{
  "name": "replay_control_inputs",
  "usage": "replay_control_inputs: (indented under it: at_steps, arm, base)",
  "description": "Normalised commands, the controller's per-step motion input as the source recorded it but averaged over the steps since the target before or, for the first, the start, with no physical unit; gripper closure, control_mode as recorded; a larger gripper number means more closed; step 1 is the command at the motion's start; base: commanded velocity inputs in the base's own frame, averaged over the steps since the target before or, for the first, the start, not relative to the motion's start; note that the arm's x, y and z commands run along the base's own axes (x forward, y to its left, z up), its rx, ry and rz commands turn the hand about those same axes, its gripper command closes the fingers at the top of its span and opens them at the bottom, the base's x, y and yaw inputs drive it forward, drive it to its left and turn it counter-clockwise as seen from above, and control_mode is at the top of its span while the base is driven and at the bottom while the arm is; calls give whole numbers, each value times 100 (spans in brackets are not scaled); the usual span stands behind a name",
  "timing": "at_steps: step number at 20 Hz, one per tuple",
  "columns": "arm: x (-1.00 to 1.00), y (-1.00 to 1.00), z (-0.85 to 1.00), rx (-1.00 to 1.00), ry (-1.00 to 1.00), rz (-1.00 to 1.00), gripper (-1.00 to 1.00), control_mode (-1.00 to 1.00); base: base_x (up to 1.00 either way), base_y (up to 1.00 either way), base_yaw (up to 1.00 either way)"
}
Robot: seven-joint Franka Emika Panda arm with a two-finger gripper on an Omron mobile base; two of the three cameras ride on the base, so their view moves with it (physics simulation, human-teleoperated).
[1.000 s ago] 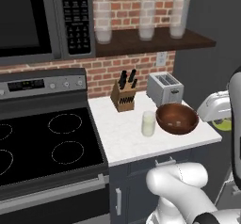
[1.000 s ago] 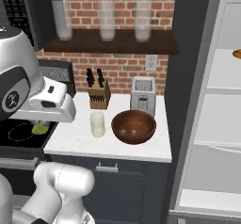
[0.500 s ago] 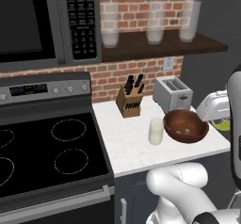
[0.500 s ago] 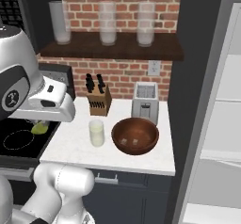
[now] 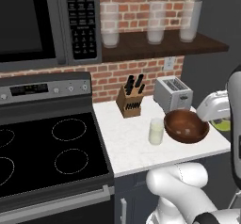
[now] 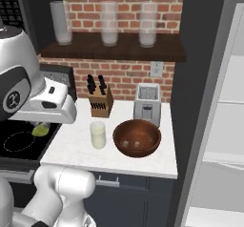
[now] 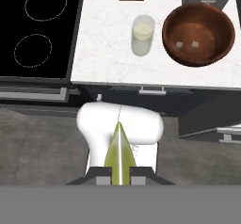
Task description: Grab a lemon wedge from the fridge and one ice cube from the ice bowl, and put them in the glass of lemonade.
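Observation:
My gripper (image 7: 119, 179) is shut on the lemon wedge (image 7: 118, 153), a thin yellow-green sliver between the finger tips. It hangs off the counter's front, above the floor and my base. The wedge (image 6: 40, 129) also shows under the hand at the left, and at the right edge (image 5: 224, 123) beside the bowl. The glass of lemonade (image 7: 142, 34) stands on the white counter (image 7: 103, 53). Just right of it is the wooden ice bowl (image 7: 221, 49), with two ice cubes (image 7: 179, 44) in it. The fridge (image 6: 228, 126) shows its white shelves at the right.
A knife block (image 5: 131, 100) and a toaster (image 5: 172, 92) stand at the back of the counter. The black stovetop (image 5: 42, 148) lies left of it. Three tall frosted glasses (image 5: 154, 23) sit on a shelf above. A microwave (image 5: 37, 20) hangs over the stove.
The base has driven, so both views have shifted: the counter things slid right in the picture and a bit of the fridge left the right base view. The gripper keeps the wedge.

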Motion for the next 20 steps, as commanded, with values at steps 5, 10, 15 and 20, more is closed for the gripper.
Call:
replay_control_inputs:
  at_steps: [5, 10, 15, 20]
  arm:
    - [62, 0, 0, 0, 5, 0, 100, -100]
    - [72, 1, -7, 0, 0, -3, 100, -100]
    - [31, 6, -45, 0, -11, -1, 100, -100]
    - [21, 4, -85, 1, -15, 0, 100, -100]
  base:
    - [0, 0, 0]
    - [0, 0, 0]
    - [0, 0, 0]
    - [0, 0, 0]
